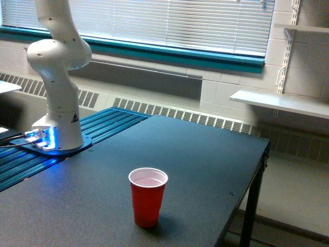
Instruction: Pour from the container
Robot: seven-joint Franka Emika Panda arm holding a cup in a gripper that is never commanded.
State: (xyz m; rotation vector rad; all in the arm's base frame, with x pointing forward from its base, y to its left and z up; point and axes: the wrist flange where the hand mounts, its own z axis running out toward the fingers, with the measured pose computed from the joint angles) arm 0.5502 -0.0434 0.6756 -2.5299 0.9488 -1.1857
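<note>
Red party cup [147,197] sits nearest me, upright on the dark table [205,154], white inside showing, looks empty from here. Panda arm [57,77] base is bolted at the exterior view's left, blue lights on at the foot, links rising out of the top of frame. Gripper is out of view, so I can't tell its state. Clear container isn't visible either. Wall shelf [280,102] at the exterior view's right.

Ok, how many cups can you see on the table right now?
1: an opaque red plastic party cup standing upright near the front of the dark table. The pincer and anything it holds are out of frame.
</note>
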